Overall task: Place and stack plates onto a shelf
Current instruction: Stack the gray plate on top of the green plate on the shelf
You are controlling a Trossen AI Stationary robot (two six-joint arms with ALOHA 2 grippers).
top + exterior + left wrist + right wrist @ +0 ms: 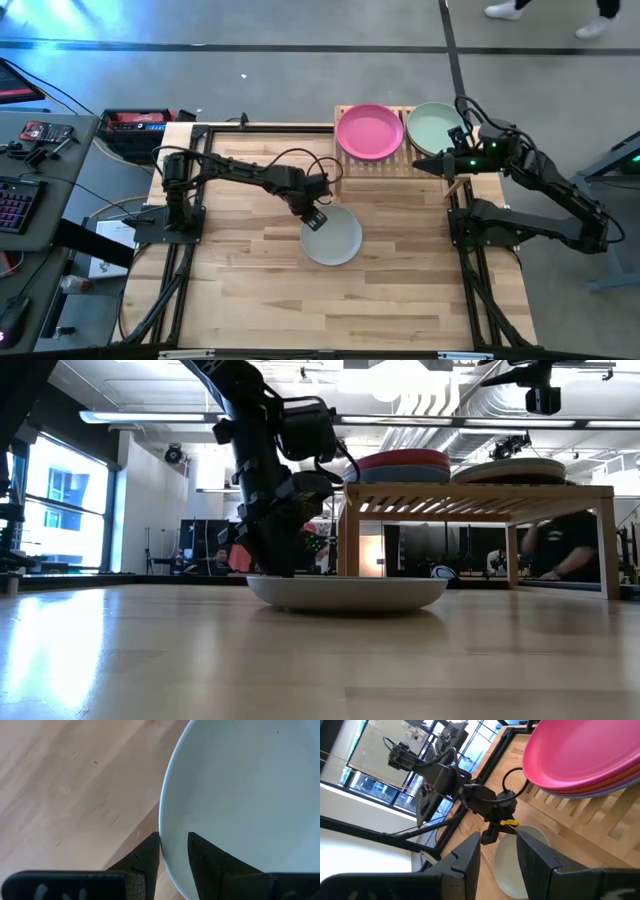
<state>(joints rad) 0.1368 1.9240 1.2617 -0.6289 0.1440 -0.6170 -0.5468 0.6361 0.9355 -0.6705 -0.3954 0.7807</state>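
An off-white plate (332,237) (345,592) lies flat on the plank table, in front of the shelf. My left gripper (313,216) (173,845) is at its far-left rim, part open around it. The slatted wood shelf (380,165) (480,495) stands at the far edge. It carries a stack topped by a magenta plate (369,130) (580,755) and another topped by a mint green plate (435,125). My right gripper (420,160) (498,845) hovers by the shelf's front edge near the mint plate, slightly open and empty. My left gripper straddles the off-white plate's rim (161,827), one finger outside the rim and one finger (200,855) inside the bowl. The fingers come from above, pointing down. The plate still sits flat with its base on the table (345,606).
The shelf's legs (347,540) stand on the table just behind the off-white plate. Black frame rails run along both table sides (180,280). A desk with a keyboard and tools (30,150) is to the left. A person shows in the room beyond the shelf (560,550).
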